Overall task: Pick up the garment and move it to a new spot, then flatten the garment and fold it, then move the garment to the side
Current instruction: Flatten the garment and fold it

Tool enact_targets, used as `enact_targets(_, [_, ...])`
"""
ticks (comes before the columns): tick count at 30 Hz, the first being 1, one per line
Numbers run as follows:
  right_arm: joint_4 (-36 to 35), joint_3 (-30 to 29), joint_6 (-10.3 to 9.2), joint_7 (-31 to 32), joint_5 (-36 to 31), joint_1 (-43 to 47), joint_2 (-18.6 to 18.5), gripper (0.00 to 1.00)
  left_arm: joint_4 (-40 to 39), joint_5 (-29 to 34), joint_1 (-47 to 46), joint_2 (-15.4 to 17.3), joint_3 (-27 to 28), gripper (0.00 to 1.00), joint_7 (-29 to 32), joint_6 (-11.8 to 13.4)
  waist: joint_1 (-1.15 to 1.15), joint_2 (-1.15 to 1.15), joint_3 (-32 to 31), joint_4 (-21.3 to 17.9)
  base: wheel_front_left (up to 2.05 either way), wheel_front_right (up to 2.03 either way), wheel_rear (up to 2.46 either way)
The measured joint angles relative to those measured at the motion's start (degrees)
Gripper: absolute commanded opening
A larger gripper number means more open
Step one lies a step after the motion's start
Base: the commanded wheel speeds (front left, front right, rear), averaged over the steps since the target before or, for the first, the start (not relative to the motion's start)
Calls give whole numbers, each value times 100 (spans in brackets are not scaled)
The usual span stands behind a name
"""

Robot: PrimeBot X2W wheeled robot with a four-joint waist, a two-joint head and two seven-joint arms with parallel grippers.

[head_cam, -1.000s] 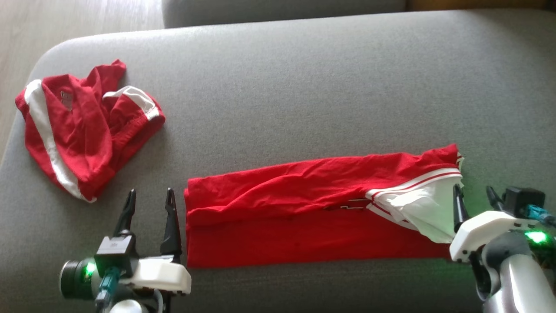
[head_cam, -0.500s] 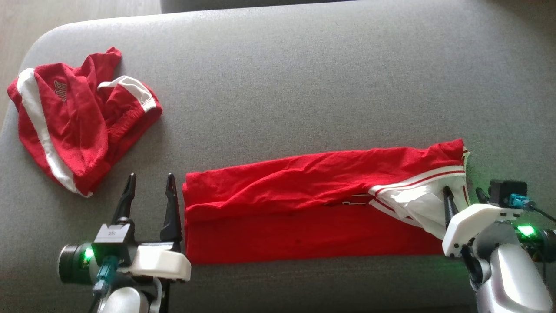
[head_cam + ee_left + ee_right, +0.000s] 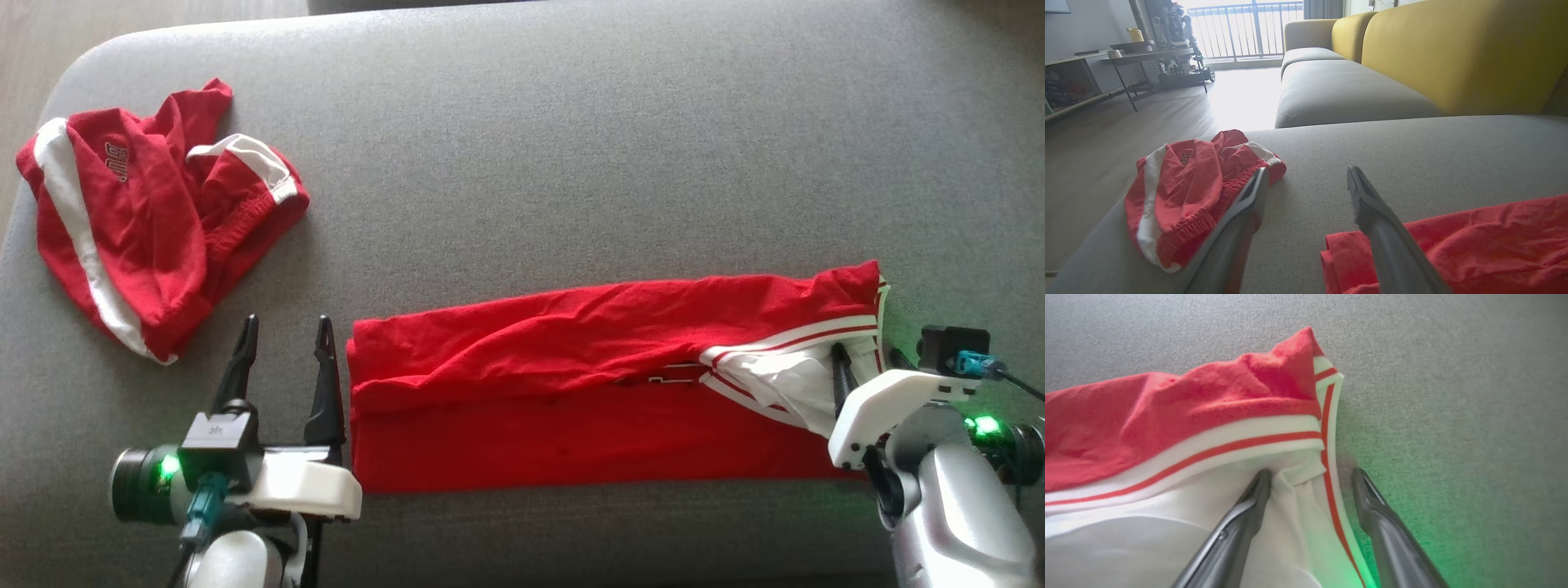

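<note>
The garment (image 3: 571,392) is a red top with white, red-striped trim, lying folded into a long band across the grey cushion (image 3: 571,163). My left gripper (image 3: 287,327) stands open just off its left end, its right finger beside the cloth edge; in the left wrist view that gripper (image 3: 1308,173) has bare cushion between its fingers and the garment (image 3: 1474,245) at lower right. My right gripper (image 3: 865,355) is open at the garment's right end. In the right wrist view the gripper (image 3: 1310,475) straddles the striped white edge of the garment (image 3: 1188,412), one finger on the white cloth, the other on the cushion.
A second red piece of clothing with white stripes (image 3: 139,220) lies crumpled at the cushion's far left corner, near the rounded edge and the wooden floor (image 3: 1167,106). A yellow sofa back (image 3: 1453,53) rises beyond the cushion. Bare grey cushion stretches behind the folded garment.
The head view has shifted a little. My right gripper has lowered onto the garment's right edge, so its left finger now rests on the white cloth. The left gripper has stayed put.
</note>
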Motion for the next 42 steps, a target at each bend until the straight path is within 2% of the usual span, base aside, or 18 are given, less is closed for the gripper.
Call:
enact_targets(1, [21, 41, 0, 1, 47, -1, -11, 42, 1, 51, 1, 3, -3, 100, 0, 0, 0, 0, -2, 0, 0, 0, 0])
enact_targets(2, [32, 60, 0, 1, 68, -1, -19, 0, 0, 87, 1, 4, -1, 100, 0, 1, 0, 0, -6, 0, 0, 0, 0])
enact_targets(18, [104, 86, 2, 20, 112, -122, -26, 0, 13, 91, 0, 16, 44, 100, 0, 2, 0, 0, -115, -73, 0, 0, 0])
enact_targets(28, [90, -208, 2, 170, 100, -594, -527, 0, 30, 91, -1, 15, 32, 100, 0, 1, 0, 0, -121, 1, 0, 0, 0])
enact_targets(33, [58, -532, 2, 196, -249, -721, -788, 0, 32, 91, 0, 13, 31, 100, 0, 1, 0, 0, -129, 41, 0, 0, 0])
enact_targets(39, [-22, -704, 2, 286, -319, -836, -762, 0, 44, 91, 1, 11, 31, 100, 0, 7, 0, 0, -174, 27, 0, 0, 0])
enact_targets(42, [-31, -677, 1, 453, -253, -827, -617, 0, 68, 91, 5, 10, 32, 100, 0, 7, 0, 0, -222, 6, 0, 0, 0])
